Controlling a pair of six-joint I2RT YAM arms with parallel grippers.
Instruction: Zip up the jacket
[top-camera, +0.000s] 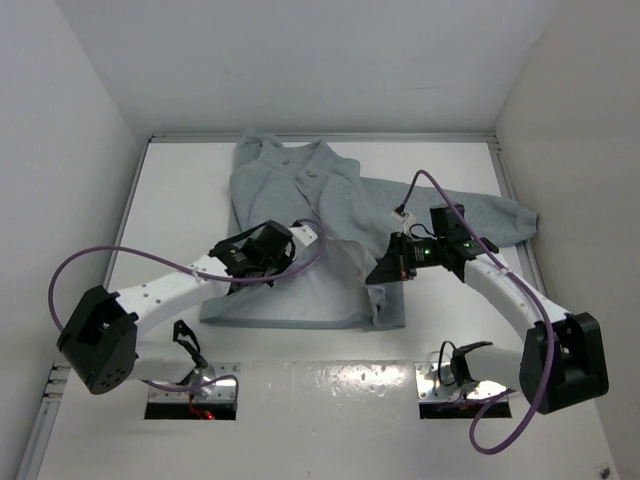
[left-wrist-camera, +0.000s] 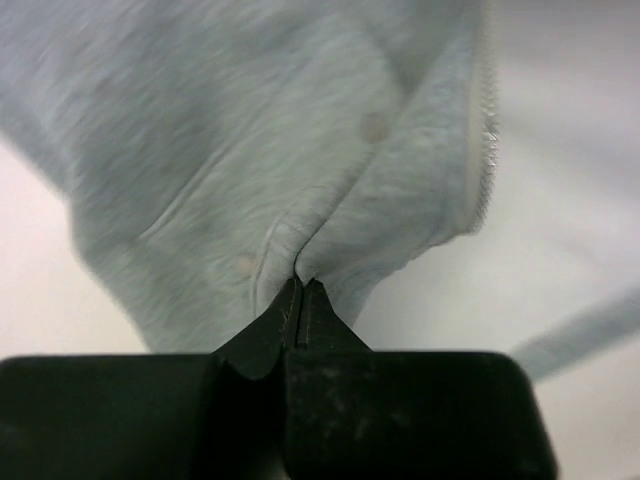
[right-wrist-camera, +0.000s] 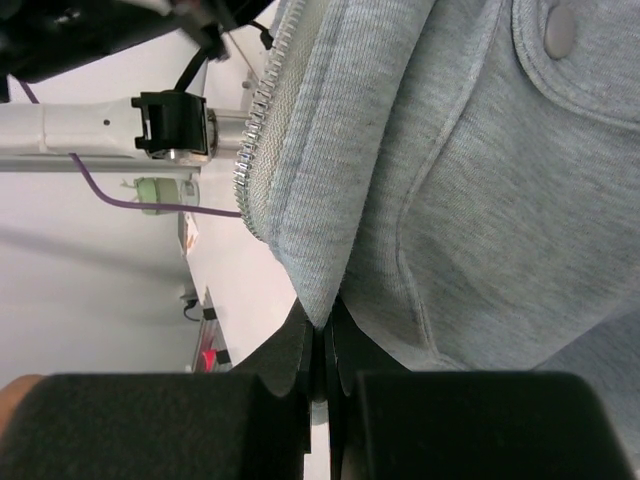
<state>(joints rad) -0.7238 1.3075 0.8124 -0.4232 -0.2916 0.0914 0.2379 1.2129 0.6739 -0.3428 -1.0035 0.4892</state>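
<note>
The light grey jacket (top-camera: 320, 215) lies on the white table, front open, with its pale lining showing between the two front panels. My left gripper (top-camera: 262, 262) is shut on the fabric of the left front panel; in the left wrist view its tips (left-wrist-camera: 302, 287) pinch a fold of the jacket (left-wrist-camera: 250, 150) beside a zipper edge (left-wrist-camera: 487, 110). My right gripper (top-camera: 385, 275) is shut on the right front panel near the hem; in the right wrist view its tips (right-wrist-camera: 323, 318) pinch the jacket (right-wrist-camera: 450, 180) below the zipper teeth (right-wrist-camera: 262, 110).
The white table (top-camera: 170, 200) is walled on three sides. One sleeve (top-camera: 490, 215) stretches toward the right wall. Purple cables loop over both arms. The left arm (right-wrist-camera: 100, 125) shows in the right wrist view.
</note>
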